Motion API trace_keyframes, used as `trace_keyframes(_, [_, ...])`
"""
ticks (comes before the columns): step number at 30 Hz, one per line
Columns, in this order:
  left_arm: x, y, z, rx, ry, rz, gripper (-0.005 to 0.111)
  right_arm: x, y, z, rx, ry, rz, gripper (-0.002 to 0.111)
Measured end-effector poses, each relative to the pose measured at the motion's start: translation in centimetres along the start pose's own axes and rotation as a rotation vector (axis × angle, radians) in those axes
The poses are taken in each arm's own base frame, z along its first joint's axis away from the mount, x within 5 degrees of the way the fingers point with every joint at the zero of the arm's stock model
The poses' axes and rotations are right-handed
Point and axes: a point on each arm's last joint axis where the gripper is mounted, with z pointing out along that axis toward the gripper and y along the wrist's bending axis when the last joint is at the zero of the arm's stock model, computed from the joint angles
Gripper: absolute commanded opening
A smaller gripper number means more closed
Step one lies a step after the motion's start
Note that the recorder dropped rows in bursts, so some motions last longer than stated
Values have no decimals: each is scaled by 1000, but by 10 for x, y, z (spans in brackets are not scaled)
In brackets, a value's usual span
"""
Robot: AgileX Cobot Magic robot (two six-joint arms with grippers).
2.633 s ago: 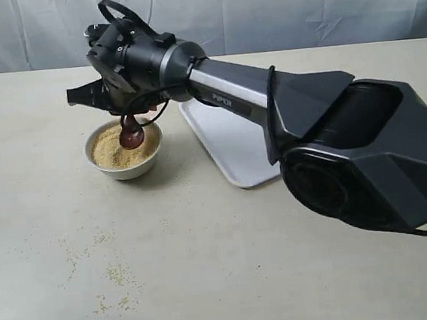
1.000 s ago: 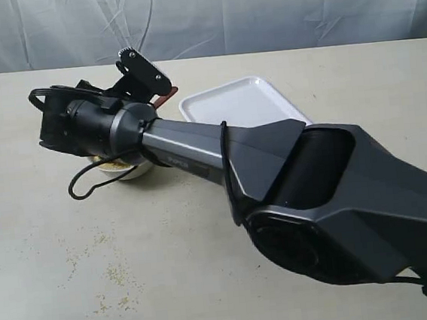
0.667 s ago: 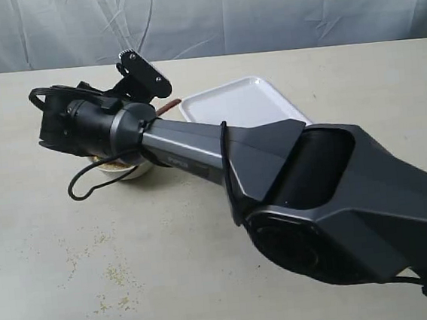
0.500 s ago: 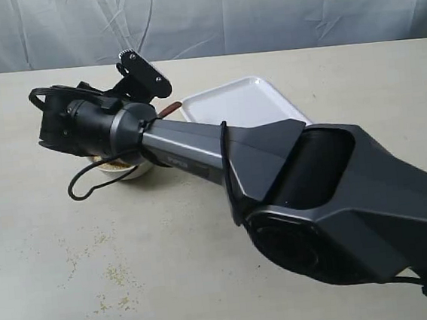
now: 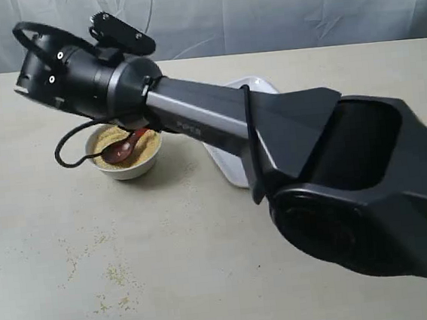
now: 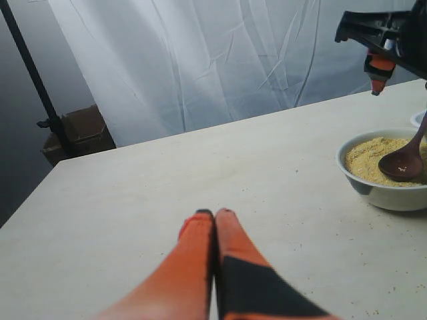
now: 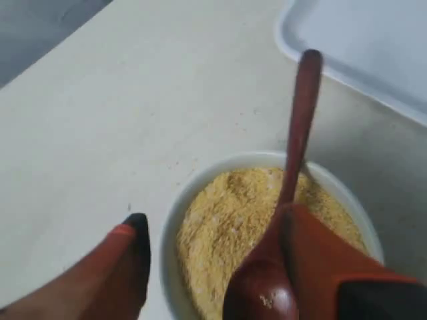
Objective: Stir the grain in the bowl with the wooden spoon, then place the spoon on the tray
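The white bowl [image 5: 127, 167] holds a mound of yellow-tan grain [image 7: 227, 220]. On the grain lies the dark wooden spoon [image 5: 121, 148], its scoop [image 7: 263, 293] down and its handle [image 7: 301, 113] leaning over the rim toward the tray [image 7: 373, 47]. My right gripper [image 7: 215, 217] hangs open just above the bowl, one finger [image 7: 130, 257] outside the rim, the other [image 7: 320, 260] beside the scoop. Only the right wrist [image 5: 84, 70] shows in the exterior view. My left gripper [image 6: 215, 213] is shut and empty, high over bare table well away from the bowl [image 6: 383, 190].
The right arm [image 5: 217, 122] stretches across the table and covers most of the tray [image 5: 225, 159]. Loose grain specks [image 5: 111, 276] lie scattered on the near left tabletop. A white curtain [image 6: 220, 60] hangs behind the table.
The right gripper, once holding the spoon upright in the grain, dropped low over the bowl, then let go and rose. The spoon now lies loose in the bowl.
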Motion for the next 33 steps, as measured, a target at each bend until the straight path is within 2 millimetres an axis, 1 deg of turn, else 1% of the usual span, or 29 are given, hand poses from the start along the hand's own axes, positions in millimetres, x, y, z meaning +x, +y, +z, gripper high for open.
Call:
trace_keyframes(1, [0, 0, 0, 0, 0, 0, 0, -2, 3, -4, -31, 18, -73, 48])
trace_keyframes(2, [0, 0, 0, 0, 0, 0, 0, -3, 6, -9, -65, 49, -131, 42])
trace_keyframes(5, [0, 0, 0, 0, 0, 0, 0, -7, 12, -16, -190, 198, -360, 21])
trace_keyframes(7, [0, 0, 0, 0, 0, 0, 0, -14, 11, -18, -275, 343, -461, 9])
trace_keyframes(8, [0, 0, 0, 0, 0, 0, 0, -20, 8, -17, -301, 399, -490, 2])
trace_keyframes(9, [0, 0, 0, 0, 0, 0, 0, -25, 4, -16, -334, 470, -521, -1])
trace_keyframes(11, [0, 0, 0, 0, 0, 0, 0, -37, -3, -16, -394, 590, -552, -1])
trace_keyframes(13, [0, 0, 0, 0, 0, 0, 0, -54, -11, -15, -436, 661, -579, -1])
trace_keyframes(18, [0, 0, 0, 0, 0, 0, 0, -93, -26, -15, -534, 731, -558, -1])
trace_keyframes(21, [0, 0, 0, 0, 0, 0, 0, -109, -34, -14, -589, 748, -510, -1])
trace_keyframes(24, [0, 0, 0, 0, 0, 0, 0, -113, -42, -13, -598, 741, -474, -1])
trace_keyframes(27, [0, 0, 0, 0, 0, 0, 0, -103, -54, -8, -580, 753, -437, -1])
trace_keyframes(30, [0, 0, 0, 0, 0, 0, 0, -90, -69, -6, -598, 763, -398, -1])
trace_keyframes(32, [0, 0, 0, 0, 0, 0, 0, -90, -78, -13, -618, 746, -363, -1])
trace_keyframes(33, [0, 0, 0, 0, 0, 0, 0, -95, -82, -19, -626, 723, -341, -1])
